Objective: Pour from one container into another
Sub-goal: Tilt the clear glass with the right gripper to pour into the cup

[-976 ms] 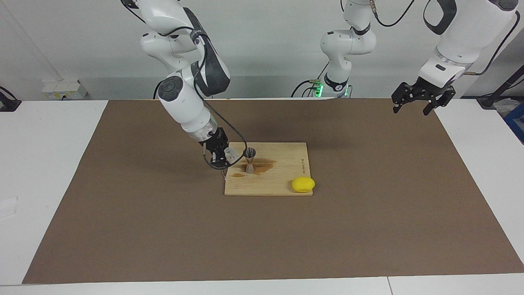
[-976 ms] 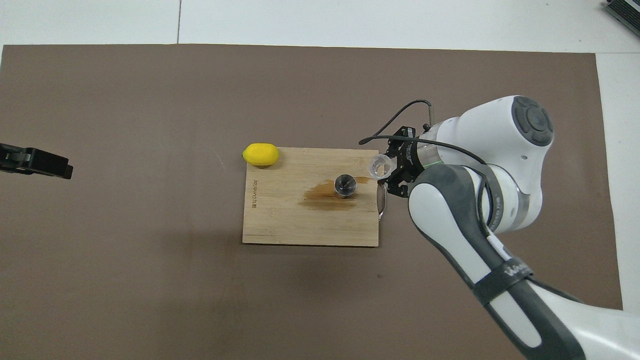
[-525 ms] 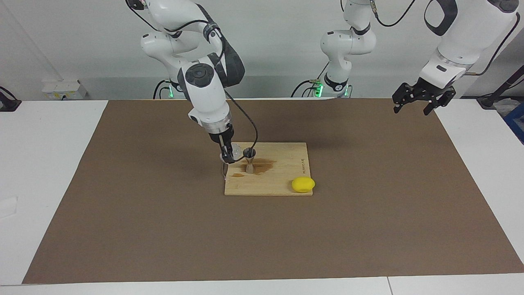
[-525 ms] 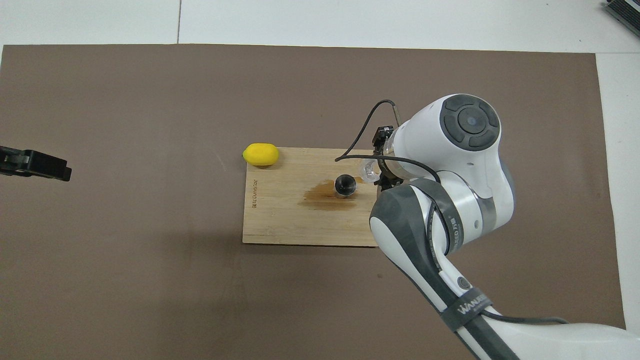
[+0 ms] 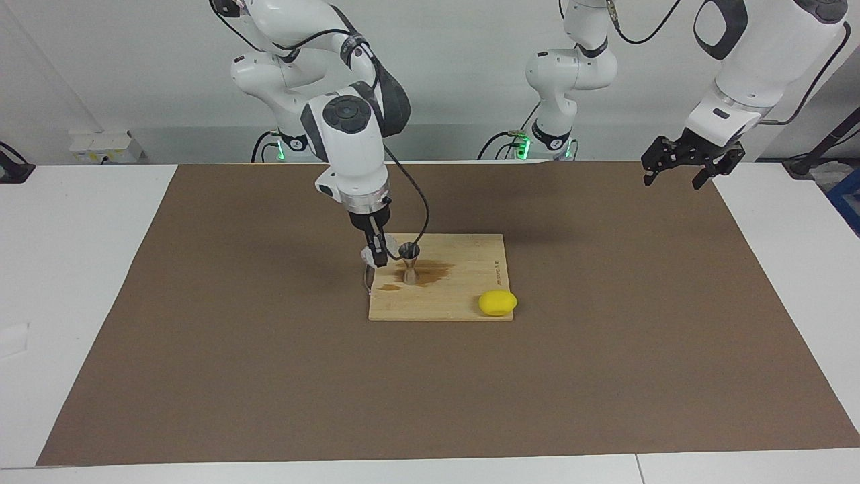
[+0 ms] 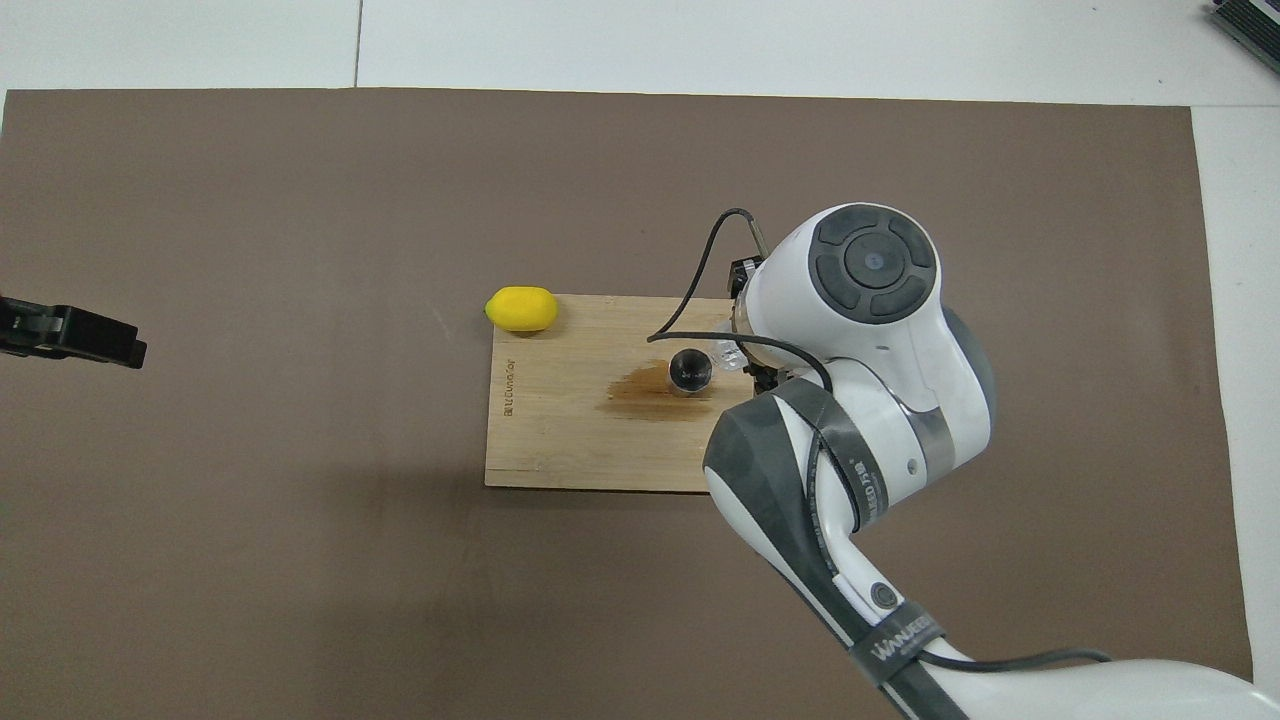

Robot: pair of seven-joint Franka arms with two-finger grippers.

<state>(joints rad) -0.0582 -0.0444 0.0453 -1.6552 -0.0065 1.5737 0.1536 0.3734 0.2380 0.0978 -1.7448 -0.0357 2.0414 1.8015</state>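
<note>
In the facing view the right gripper [image 5: 375, 256] hangs over the wooden board [image 5: 463, 299] at the edge toward the right arm's end of the bench [image 5: 87, 282], its fingers closed on the small clear glass cup [image 5: 370, 255], which it holds just beside the mouth of the silver jigger [image 5: 410, 263]. The jigger stands upright on the board in a brown wet stain [image 5: 430, 273]; holding the cup this close and level with the jigger's top looks meant to keep any stream short, though whether the cup is tilted I cannot tell here. The left gripper [image 5: 684, 161] waits in the air over the middle of the mat's edge at the left arm's end, its fingers spread and holding nothing. A yellow lemon [image 5: 498, 302] lies at the board's corner farther from the robots, well apart from the jigger and out of the way. In the overhead view the right arm's bulk covers most of the right gripper [image 6: 745, 352]; only a sliver of the cup [image 6: 727, 355] shows, touching or nearly touching the jigger [image 6: 690, 369], whose dark open mouth faces up. The stain [image 6: 650, 392] spreads from the jigger's base across the board [image 6: 560, 440], so some liquid has likely missed. The lemon [image 6: 521, 308] and the left gripper [image 6: 70, 334] lie clear of the pour, and nothing stands between cup and jigger.
</note>
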